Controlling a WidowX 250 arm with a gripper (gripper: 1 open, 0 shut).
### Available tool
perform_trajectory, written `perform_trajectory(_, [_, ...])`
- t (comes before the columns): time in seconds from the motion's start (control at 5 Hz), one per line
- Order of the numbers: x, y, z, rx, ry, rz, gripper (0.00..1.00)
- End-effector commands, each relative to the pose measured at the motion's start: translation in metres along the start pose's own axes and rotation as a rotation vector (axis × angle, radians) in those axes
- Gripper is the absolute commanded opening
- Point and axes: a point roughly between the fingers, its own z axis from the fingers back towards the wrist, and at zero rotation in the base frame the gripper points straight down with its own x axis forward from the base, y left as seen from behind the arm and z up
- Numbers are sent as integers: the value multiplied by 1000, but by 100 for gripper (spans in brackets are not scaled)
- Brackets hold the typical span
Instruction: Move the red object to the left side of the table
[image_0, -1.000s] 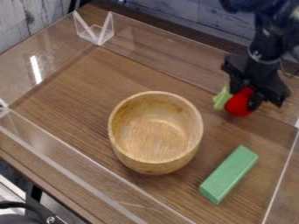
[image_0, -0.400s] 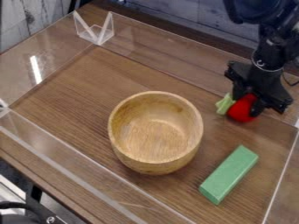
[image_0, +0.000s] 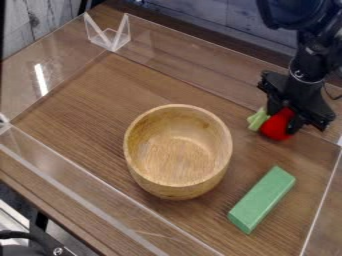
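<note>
The red object (image_0: 277, 126), a small round toy fruit with a light-green leaf piece (image_0: 255, 120) on its left, lies on the dark wood table (image_0: 94, 100) at the right side. My black gripper (image_0: 282, 113) points steeply down right over it, and its jaws are shut on the red object; the fingertips hide the fruit's top. The arm rises out of view at the top right.
A wooden bowl (image_0: 179, 150) stands in the middle of the table. A long green rectangular block (image_0: 262, 199) lies at the front right. Low clear acrylic walls (image_0: 54, 175) border the tabletop, with a clear corner bracket (image_0: 107, 33) at the back left.
The gripper shifted slightly right and toward the front over the red object between the earliest frame and now; it has stayed still since. The bowl and green block have not moved.
</note>
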Motion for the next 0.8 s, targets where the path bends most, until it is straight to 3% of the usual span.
perform_trajectory(0.0, [4, 0, 5, -5, -37, 0, 0])
perform_trajectory(0.4, [3, 6, 13, -1, -54, 3, 0])
perform_trajectory(0.6, [2, 12, 24, 6, -72, 7, 0])
